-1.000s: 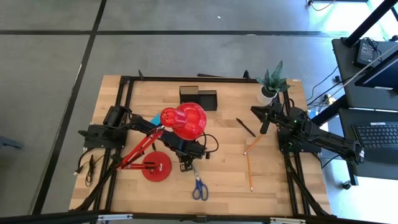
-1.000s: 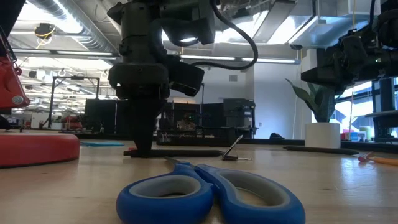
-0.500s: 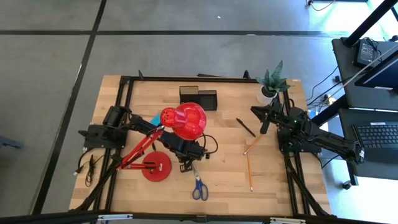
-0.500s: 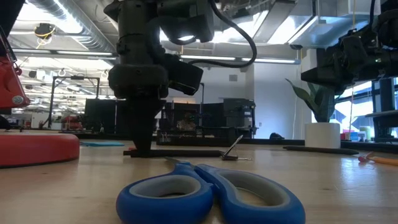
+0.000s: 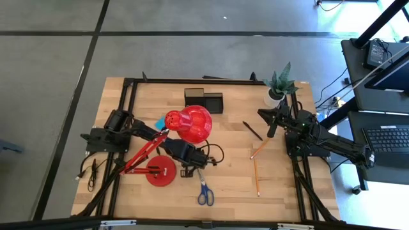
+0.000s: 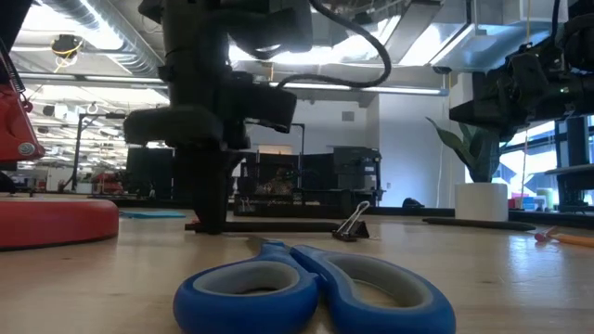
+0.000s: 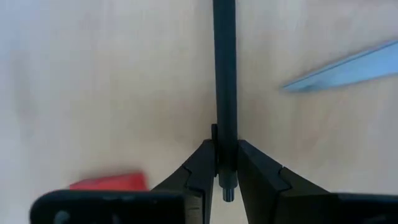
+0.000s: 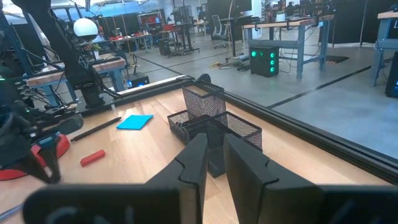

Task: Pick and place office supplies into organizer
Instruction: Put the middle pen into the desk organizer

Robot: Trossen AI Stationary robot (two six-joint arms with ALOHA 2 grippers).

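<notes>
Bright overhead light; left wrist view blurred, low view backlit.

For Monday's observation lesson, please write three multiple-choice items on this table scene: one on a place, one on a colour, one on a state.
1. Where do the scissors lie?
A. In the organizer
B. On the table, near its front edge
C. Under the plant

2. What colour are the scissor handles?
A. Blue
B. Green
C. Yellow

3. What is the left gripper doing?
A. Hanging open
B. Closed on a black pen
C. Holding the scissors

Answers:
1 B, they lie on bare wood.
2 A, both loops are blue.
3 B, the fingers pinch the pen's end.
</notes>
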